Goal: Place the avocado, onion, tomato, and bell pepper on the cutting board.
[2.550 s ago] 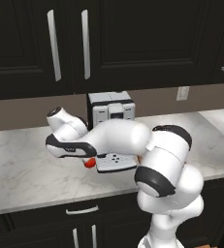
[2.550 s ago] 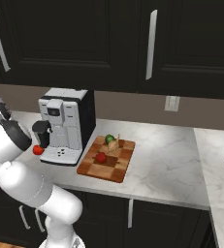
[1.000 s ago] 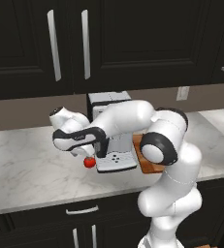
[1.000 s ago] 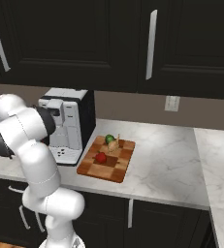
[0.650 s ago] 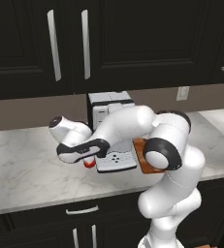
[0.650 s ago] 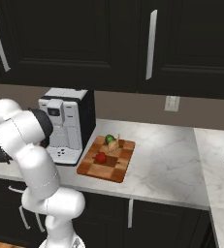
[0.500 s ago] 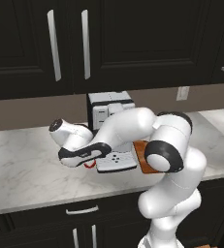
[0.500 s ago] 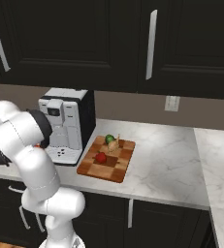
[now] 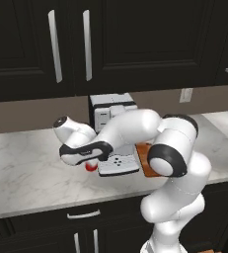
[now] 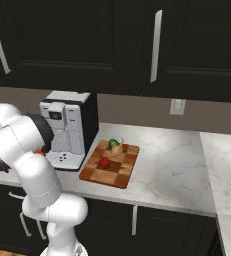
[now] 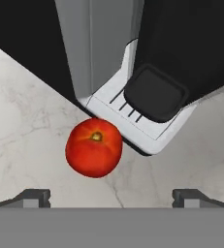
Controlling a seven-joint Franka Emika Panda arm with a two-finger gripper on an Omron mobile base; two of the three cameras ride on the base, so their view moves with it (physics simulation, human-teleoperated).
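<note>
Hand view: pincer (image 11: 111,196) spread wide above the tomato (image 11: 94,147), which lies on the marble table (image 11: 21,121) beside the coffee machine (image 11: 133,72) — arm bent low, reaching left. No writing legible.

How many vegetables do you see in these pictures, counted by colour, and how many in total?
Red: 2, the tomato on the counter beside the coffee machine, and the bell pepper on the cutting board.
Green: 1, the avocado on the board.
Tan-yellow: 1, the onion on the board.
Total: 4.
</note>
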